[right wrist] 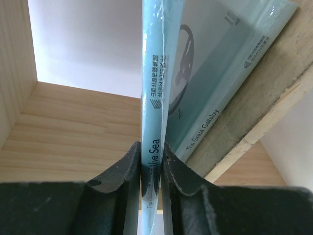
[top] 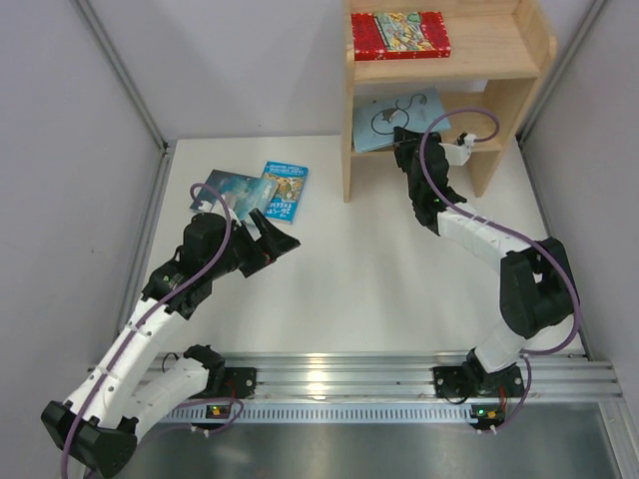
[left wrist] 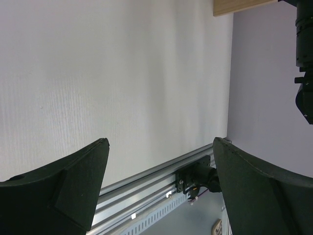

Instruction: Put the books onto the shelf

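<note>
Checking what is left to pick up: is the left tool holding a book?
No, the left tool is wide open above the bare table, with nothing inside it.

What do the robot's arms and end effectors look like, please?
The left arm and right arm have white links with black joints; a purple cable loops along each. The left end effector and right end effector each have two black, tapering fingers.

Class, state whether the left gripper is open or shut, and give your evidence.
Open: the left gripper has its fingers wide apart, nothing held between them.
</note>
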You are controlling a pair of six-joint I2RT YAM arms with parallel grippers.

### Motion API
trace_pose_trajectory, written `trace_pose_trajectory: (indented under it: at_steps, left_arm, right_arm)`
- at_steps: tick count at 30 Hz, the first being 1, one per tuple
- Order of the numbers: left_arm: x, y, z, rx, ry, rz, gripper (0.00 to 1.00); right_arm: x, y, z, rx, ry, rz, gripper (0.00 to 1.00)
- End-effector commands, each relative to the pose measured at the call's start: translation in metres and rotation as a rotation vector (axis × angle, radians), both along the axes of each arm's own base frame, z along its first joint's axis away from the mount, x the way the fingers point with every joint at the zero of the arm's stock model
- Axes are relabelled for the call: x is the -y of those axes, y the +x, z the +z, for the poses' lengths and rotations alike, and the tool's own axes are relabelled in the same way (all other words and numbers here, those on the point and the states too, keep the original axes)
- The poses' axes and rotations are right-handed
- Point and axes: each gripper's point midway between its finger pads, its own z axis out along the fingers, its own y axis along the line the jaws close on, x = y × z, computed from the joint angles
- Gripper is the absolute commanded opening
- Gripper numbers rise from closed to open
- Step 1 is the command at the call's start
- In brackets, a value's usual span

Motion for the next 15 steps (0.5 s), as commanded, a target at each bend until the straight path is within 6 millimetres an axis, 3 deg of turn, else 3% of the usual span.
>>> trace_pose_trajectory:
  at_steps: [1, 7, 8, 15]
  left_arm:
    - [0.002, 0.005, 0.016, 0.057, -0.031, 0.006, 0.92]
    - [0.003, 0.007, 0.017, 0.053, -0.02, -0.002, 0.92]
    - [0.003, 0.007, 0.017, 0.054, -0.015, -0.002, 0.91]
    - [0.003, 0.014, 0.023, 0.061, 0.019, -0.006, 0.92]
  right_arm:
    - [-0.011, -0.011, 0.05, 0.131, 0.109, 0.044, 0.0]
    - [0.001, -0.005, 0.061, 0.179, 0.189, -0.033, 0.0]
    - [0.003, -0.002, 0.07, 0.199, 0.203, -0.041, 0.0]
    - [-0.01, 0.031, 0.068, 0.188, 0.226, -0.045, 0.0]
